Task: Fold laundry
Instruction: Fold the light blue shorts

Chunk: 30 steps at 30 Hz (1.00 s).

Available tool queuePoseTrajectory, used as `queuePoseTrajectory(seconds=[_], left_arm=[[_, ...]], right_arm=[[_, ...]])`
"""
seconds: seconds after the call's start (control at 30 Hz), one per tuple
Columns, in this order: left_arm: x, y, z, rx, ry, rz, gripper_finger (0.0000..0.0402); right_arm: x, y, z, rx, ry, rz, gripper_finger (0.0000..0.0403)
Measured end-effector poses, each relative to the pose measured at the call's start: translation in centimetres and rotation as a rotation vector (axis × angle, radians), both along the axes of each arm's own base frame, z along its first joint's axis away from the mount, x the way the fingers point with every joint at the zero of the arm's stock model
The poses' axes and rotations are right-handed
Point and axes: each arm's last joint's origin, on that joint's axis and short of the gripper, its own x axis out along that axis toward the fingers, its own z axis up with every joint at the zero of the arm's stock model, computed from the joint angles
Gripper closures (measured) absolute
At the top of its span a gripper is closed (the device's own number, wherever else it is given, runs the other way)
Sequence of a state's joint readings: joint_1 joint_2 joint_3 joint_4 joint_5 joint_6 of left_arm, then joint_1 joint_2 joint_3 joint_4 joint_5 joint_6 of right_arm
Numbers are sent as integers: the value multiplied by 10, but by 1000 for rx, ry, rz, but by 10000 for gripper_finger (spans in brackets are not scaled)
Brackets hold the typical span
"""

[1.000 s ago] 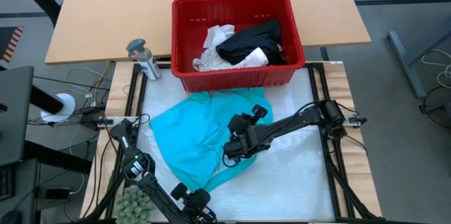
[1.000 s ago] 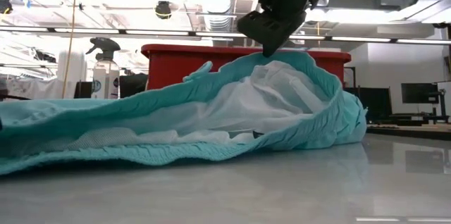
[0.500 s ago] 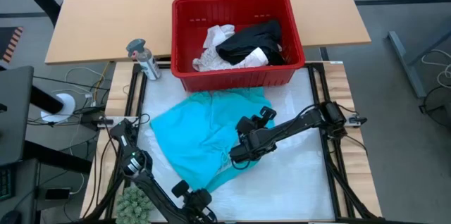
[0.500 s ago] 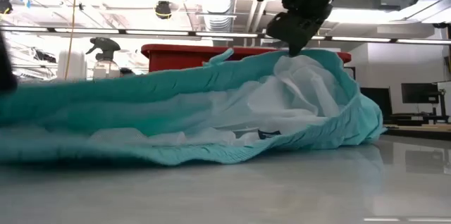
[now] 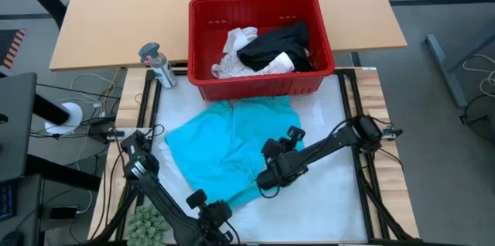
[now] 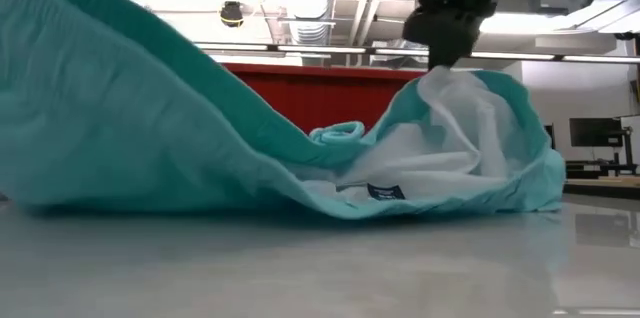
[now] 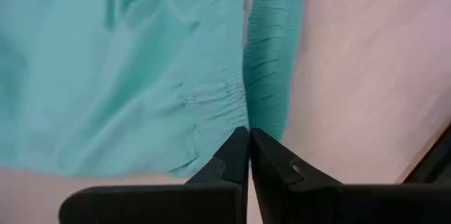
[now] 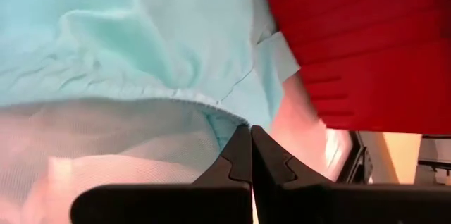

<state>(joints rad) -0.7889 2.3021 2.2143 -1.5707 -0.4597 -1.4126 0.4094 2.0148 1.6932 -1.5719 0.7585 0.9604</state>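
The right tool (image 5: 272,178) is clamped on the waistband edge of the teal garment (image 5: 224,149), its fingers pinched together on the fabric where the white mesh lining shows, and over the last second it has carried that edge toward the near side of the desk (image 5: 325,199). The left tool (image 5: 207,209) is likewise closed on the garment's near hem, at the near-left part of the desk, and has lifted its corner: in the low view the cloth that lay flat a moment ago now rises as a tall teal sheet on that side. Between the two grips the garment hangs partly raised, just in front of the red basket (image 5: 263,83), which holds the black (image 5: 278,45) and white (image 5: 236,45) pieces. Judging from this, the arms are spreading the shorts to square them up, so the folding proper has hardly begun.
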Motion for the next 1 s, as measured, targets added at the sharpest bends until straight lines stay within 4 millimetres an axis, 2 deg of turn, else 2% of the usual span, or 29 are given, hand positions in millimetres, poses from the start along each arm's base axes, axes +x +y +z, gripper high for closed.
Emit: queuePoseTrajectory(seconds=[0.3,0.47,0.57,0.73,0.9,1.0], left_arm=[[-21,13,40,-102,66,-132,401],[-45,28,40,-72,111,-112,401],[-54,30,31,-7,49,-59,401],[-47,14,20,-96,-87,-99,401],[-36,4,21,-172,-153,-223,400],[-31,0,23,-208,-172,-283,382]], right_arm=[[-16,34,-2,116,46,42,384],[-23,47,-3,142,49,59,384],[-24,50,-3,139,47,68,384],[-21,44,-3,137,33,38,384],[-19,41,-3,134,30,30,384],[-19,41,-3,127,26,33,384]])
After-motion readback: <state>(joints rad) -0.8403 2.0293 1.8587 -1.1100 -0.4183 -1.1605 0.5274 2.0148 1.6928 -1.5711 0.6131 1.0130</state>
